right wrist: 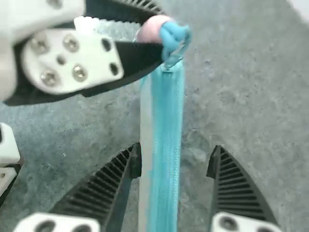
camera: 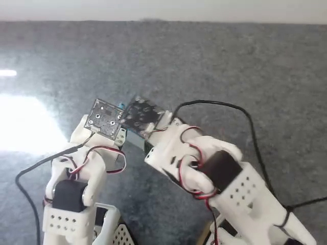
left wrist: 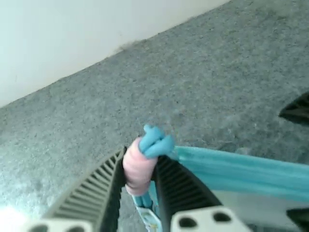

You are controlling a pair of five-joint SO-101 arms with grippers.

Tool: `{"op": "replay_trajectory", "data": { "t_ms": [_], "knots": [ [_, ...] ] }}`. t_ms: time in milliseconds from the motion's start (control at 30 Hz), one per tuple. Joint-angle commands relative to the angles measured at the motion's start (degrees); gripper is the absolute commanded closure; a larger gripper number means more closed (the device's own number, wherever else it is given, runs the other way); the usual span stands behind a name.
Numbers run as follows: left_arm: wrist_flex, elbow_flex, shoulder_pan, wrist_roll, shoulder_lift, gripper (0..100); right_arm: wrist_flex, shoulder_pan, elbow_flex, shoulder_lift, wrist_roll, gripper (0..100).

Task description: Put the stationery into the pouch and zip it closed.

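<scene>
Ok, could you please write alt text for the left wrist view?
The left gripper is shut on the pink and blue zipper pull of a teal pouch, over a grey table.

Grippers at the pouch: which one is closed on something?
The left gripper, shut on the pink zipper pull with the blue knot. The right gripper is open, straddling the teal zipper edge of the pouch.

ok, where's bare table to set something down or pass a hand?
Free: the wide table strip along the back wall, and the stretch outside the right arm's black cable. Crowded: the centre, where the left claw pinches the pink zipper pull and the right claw straddles the pouch.
</scene>
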Motion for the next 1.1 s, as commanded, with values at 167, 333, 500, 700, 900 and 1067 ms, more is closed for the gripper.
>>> {"op": "replay_trajectory", "data": {
  "t_ms": [167, 333, 500, 700, 900, 1067],
  "knots": [
    [-1.23, -0.4, -0.26, -0.44, -0.18, 99, 0.04, -0.66, -0.18, 1.89, -0.79, 76.8],
    [-0.7, -0.48, -0.26, -0.26, -0.18, 99, -3.12, -0.4, 4.31, 1.89, -2.46, 76.8],
    [-0.35, -0.48, -0.26, -0.18, -0.18, 99, -5.76, 3.82, 6.86, 1.45, -3.43, 76.8],
    [-0.53, -1.45, -3.08, 1.67, -0.18, 99, -5.58, 6.02, 7.91, 1.27, -7.38, 76.8],
    [-0.35, -1.54, -3.16, 1.58, -0.26, 99, -11.12, 5.76, 8.35, 1.8, -7.56, 76.8],
    [-0.35, -1.45, -2.46, 1.58, -0.26, 99, -14.81, 5.76, 8.79, 1.89, -7.56, 86.8]
  ]
}}
